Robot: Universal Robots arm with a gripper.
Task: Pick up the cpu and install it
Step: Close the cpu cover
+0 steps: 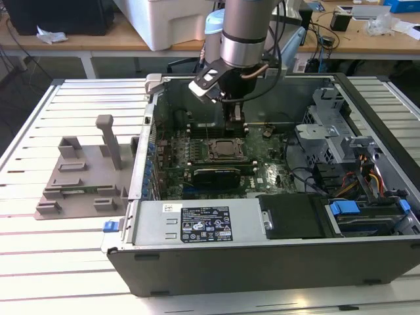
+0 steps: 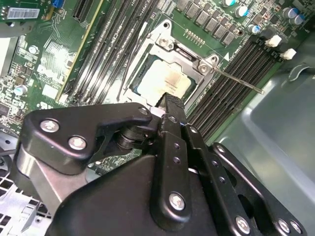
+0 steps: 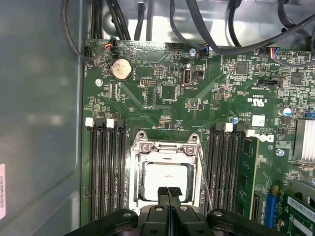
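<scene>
cpu (image 3: 165,178) lying flat in the motherboard socket (image 3: 139,147), silver top up; end effector (image 3: 168,191) closed finger to finger, gripping nothing, tips at the chip's edge; seating step seemingly in hand; lever (image 2: 236,81) apparently unlatched; light touch needed, no sideways drag.

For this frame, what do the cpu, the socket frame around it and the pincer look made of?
The cpu: a metal lid, pale silver with a dull satin sheen that catches the light. The socket frame: bright bare metal, probably stamped steel, going by its thin glinting edges. The pincer: matte black with small screws. It could be anodised metal or hard plastic; the look leaves that open.
</scene>
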